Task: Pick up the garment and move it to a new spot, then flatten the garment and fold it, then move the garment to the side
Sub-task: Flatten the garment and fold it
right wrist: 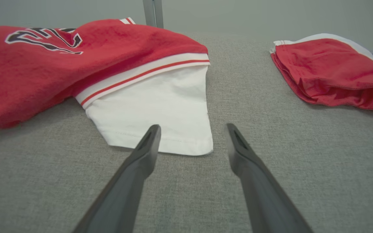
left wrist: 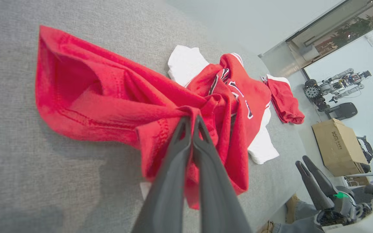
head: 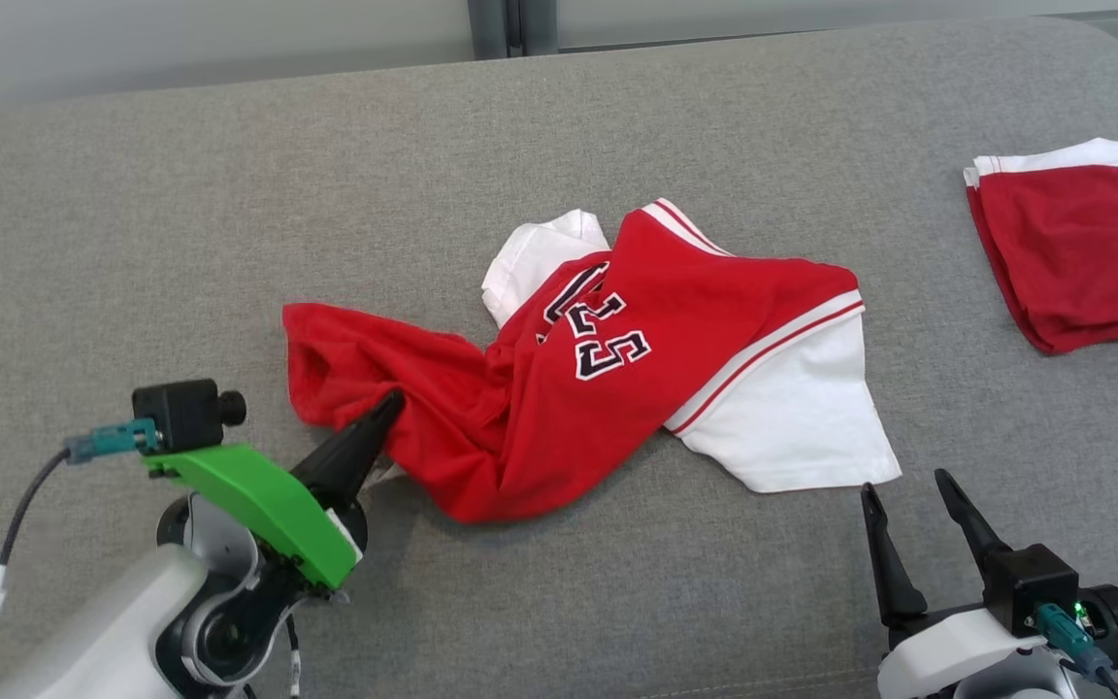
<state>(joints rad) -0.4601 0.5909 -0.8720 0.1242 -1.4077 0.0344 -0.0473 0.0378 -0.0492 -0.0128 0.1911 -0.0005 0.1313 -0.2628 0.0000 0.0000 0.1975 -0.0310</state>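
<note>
A red jersey [head: 559,388] with white sleeves and dark numerals lies crumpled in the middle of the grey cushion. My left gripper [head: 386,406] is shut on a bunched red fold at the jersey's lower left hem; in the left wrist view the gripper [left wrist: 191,121] has its fingers pressed together, pinching the jersey [left wrist: 108,100]. My right gripper [head: 908,485] stands open just below the white sleeve's corner, touching nothing. In the right wrist view that gripper [right wrist: 191,132] has the sleeve hem of the jersey [right wrist: 160,110] just ahead of its left finger.
A second red and white garment [head: 1083,252] lies folded at the right edge of the cushion [head: 229,194], also seen as the red bundle [right wrist: 332,71]. Beyond the cushion's edge stand a cardboard box [left wrist: 338,145] and another robot [left wrist: 335,87].
</note>
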